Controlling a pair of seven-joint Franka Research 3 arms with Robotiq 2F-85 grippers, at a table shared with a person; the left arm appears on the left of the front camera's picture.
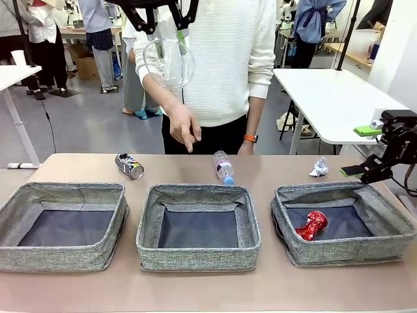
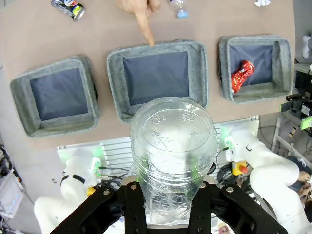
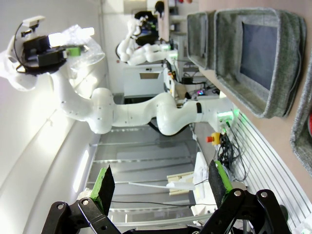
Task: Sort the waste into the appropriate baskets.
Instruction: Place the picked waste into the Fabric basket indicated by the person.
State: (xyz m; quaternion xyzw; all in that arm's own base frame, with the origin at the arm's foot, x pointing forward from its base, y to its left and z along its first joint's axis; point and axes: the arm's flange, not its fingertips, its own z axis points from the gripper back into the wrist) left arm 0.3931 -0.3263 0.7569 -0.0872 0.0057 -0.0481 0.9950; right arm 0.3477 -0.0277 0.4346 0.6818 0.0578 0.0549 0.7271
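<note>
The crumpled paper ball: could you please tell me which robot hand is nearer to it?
Right. The right hand hangs open just right of the paper ball; the left hand is high above the table, left of centre, gripping the clear plastic cup.

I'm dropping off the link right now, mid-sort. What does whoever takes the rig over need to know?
Left gripper: shut on the plastic cup, held high above the table.
Right gripper: open, holding nothing, by the right basket, at its far right corner.
Person's hand: points at the middle basket, at its far rim.
Done: red can lies in the right basket.
Left: drop the cup, probably into the middle basket; then the dark can, bottle and paper ball, all on the table beyond the baskets.
</note>
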